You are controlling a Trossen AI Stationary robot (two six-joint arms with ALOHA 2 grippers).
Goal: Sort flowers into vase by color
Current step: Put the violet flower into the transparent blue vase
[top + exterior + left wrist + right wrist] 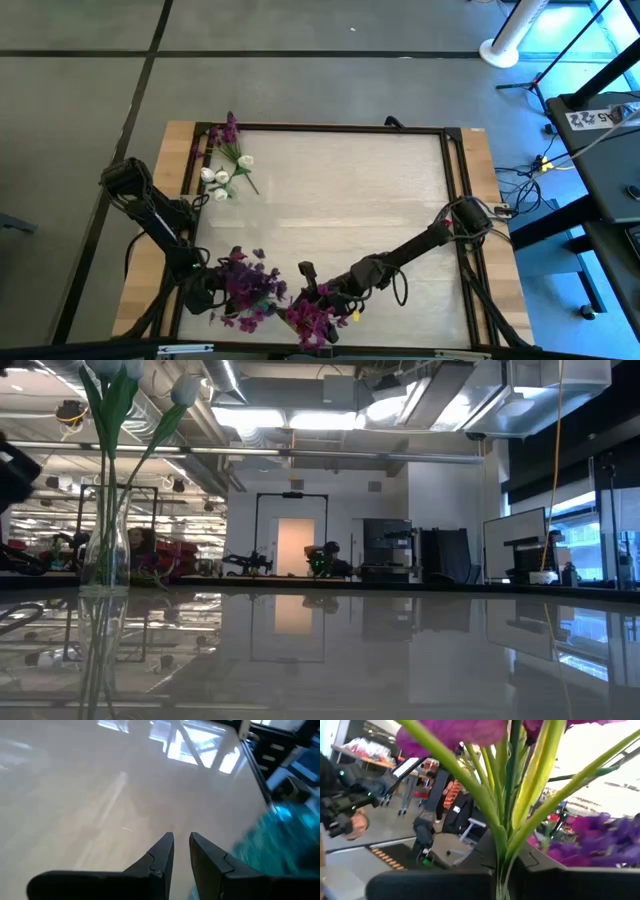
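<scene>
My right gripper pinches thin green stems of a purple-blossomed sprig, probably near the base. Light, floppy, crushable. Left gripper, beside that sprig, barely open, empty.

Bright ceiling lights glare off the glossy table; the left wrist view's edge blurs.

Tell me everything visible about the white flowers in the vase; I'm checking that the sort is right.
The white flowers stand upright in a clear glass vase near the table's far left corner: small closed white buds on thin green stems with long green leaves. The stems run down inside the glass. From above, a purple sprig shows just beyond them; whether it shares the vase cannot be told. No pincer touches them.
</scene>
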